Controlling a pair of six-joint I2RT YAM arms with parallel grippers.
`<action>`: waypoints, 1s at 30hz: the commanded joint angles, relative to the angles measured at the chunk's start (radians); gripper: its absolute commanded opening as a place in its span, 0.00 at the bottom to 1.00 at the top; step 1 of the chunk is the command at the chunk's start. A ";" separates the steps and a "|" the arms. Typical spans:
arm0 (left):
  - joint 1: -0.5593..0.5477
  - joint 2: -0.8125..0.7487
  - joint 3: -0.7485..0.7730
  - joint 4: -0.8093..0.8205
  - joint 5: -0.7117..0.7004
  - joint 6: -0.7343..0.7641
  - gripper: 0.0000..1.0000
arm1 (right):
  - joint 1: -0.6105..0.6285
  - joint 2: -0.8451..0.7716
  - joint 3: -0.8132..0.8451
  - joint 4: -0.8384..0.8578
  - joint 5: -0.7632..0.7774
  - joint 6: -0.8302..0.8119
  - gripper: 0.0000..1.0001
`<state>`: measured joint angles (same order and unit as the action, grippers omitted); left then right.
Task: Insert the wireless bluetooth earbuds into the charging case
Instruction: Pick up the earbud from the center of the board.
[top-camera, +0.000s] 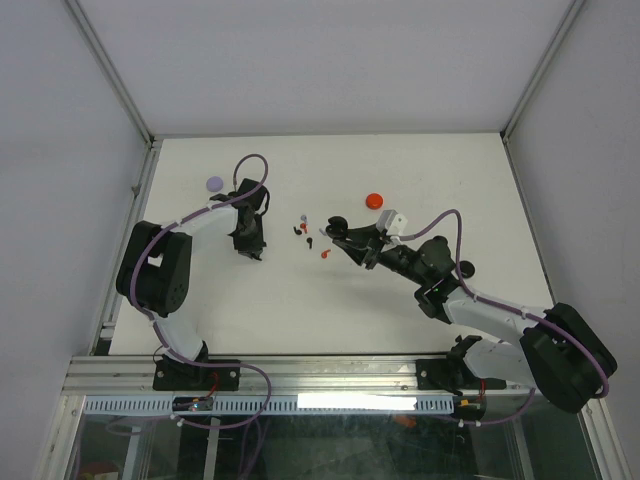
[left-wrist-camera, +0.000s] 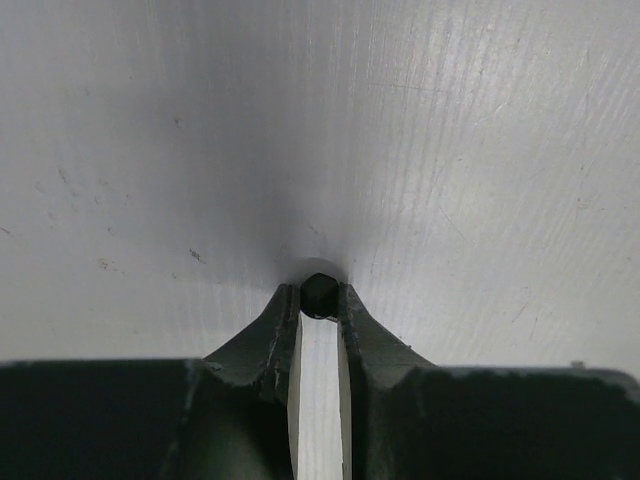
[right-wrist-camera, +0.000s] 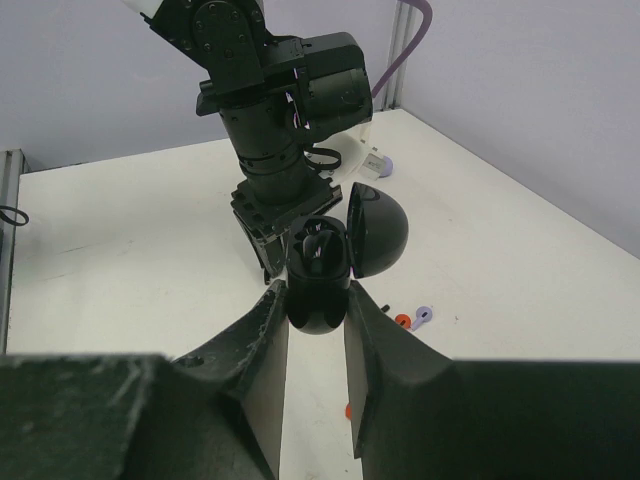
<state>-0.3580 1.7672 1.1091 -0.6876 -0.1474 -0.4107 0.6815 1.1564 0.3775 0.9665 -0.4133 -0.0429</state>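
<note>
Left jaws are pinching a black earbud (left-wrist-camera: 320, 292) on the bench (left-wrist-camera: 450, 150), right jaws are holding the open case (right-wrist-camera: 372, 228) (nothing inserted yet, seemingly).

The work surface was a white table (top-camera: 300, 310), matte, with fine parallel lines and a few small dark scuff marks (left-wrist-camera: 195, 256). Grey panel walls (top-camera: 330, 60) enclosed it at the rear and on both sides. Two aluminium posts (top-camera: 112, 72) rose at the rear corners. An aluminium rail (top-camera: 330, 371) ran along the near edge, with a slotted cable duct (top-camera: 130, 404) just below it.
</note>
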 joint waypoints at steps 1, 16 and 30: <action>0.005 0.000 0.029 0.021 0.029 0.026 0.10 | 0.006 -0.030 0.014 0.024 -0.019 -0.007 0.00; -0.169 -0.286 0.089 0.020 -0.174 0.054 0.03 | 0.019 -0.013 0.009 0.150 0.032 -0.006 0.00; -0.398 -0.558 0.133 0.176 -0.255 0.132 0.03 | 0.029 0.038 0.053 0.185 0.071 -0.046 0.00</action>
<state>-0.7158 1.2812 1.2354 -0.6357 -0.3698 -0.3305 0.7044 1.1748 0.3836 1.0660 -0.3935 -0.0570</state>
